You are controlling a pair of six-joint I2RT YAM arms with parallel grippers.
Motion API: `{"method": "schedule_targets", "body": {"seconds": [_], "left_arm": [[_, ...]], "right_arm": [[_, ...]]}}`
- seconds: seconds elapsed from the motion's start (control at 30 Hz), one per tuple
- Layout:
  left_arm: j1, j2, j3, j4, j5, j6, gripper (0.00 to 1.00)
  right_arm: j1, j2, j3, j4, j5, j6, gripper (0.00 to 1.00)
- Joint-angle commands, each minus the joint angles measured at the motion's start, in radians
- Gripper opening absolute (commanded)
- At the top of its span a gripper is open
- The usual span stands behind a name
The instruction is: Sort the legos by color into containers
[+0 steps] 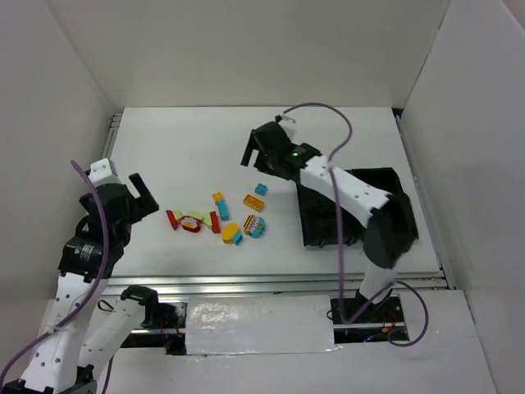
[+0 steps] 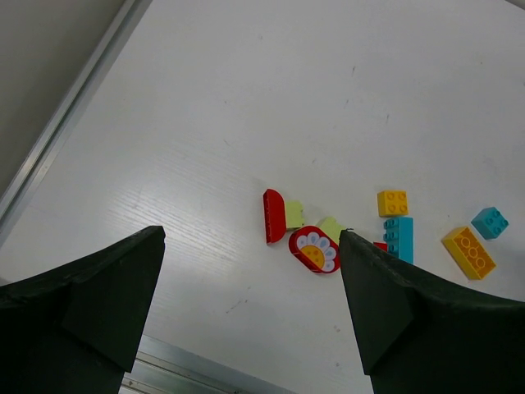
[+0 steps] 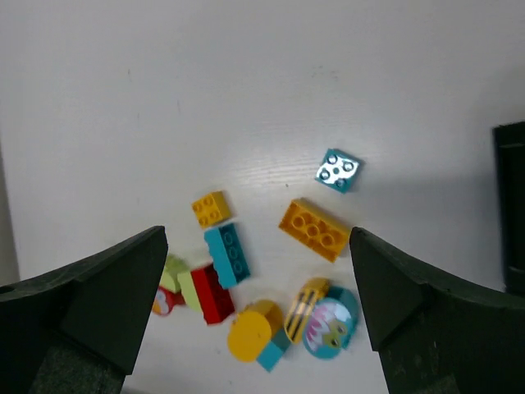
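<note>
Top external view: legos (image 1: pixel 217 217) lie scattered mid-table, left of the black tray (image 1: pixel 316 230) and between the two arms.
Small cyan brick (image 3: pixel 338 170): apart at the scatter's far edge, just beyond the orange brick (image 3: pixel 312 230); on the right wrist camera, both sit inside the gap, nearer the right-hand finger.
Tray: largely covered by the right arm.
Right gripper (image 1: pixel 256 162): jaws spread wide, holding nothing, above the table (image 1: pixel 189 156) just past the cyan brick.
Left gripper (image 1: pixel 146 194): jaws spread, empty, left of the scatter.
</note>
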Motion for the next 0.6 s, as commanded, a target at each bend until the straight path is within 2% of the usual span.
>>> {"method": "schedule_targets", "body": {"seconds": [0.0,0.17,0.2,0.3,0.57], "left_arm": [[0.006,0.009,-0.004,0.048,0.022,0.005,1.00],[0.009,0.020,-0.004,0.056,0.041,0.012,0.99],[0.010,0.023,-0.004,0.056,0.042,0.012,0.99],[0.010,0.032,-0.004,0.061,0.061,0.020,0.99],[0.010,0.062,-0.004,0.070,0.102,0.034,0.99]], "right_arm": [[0.029,0.206,0.204,-0.142,0.143,0.053,0.99],[0.031,0.548,0.511,-0.308,0.186,0.064,0.96],[0.031,0.549,0.536,-0.320,0.189,0.064,0.95],[0.028,0.587,0.532,-0.295,0.203,0.080,0.91],[0.017,0.606,0.464,-0.276,0.179,0.112,0.90]]}}
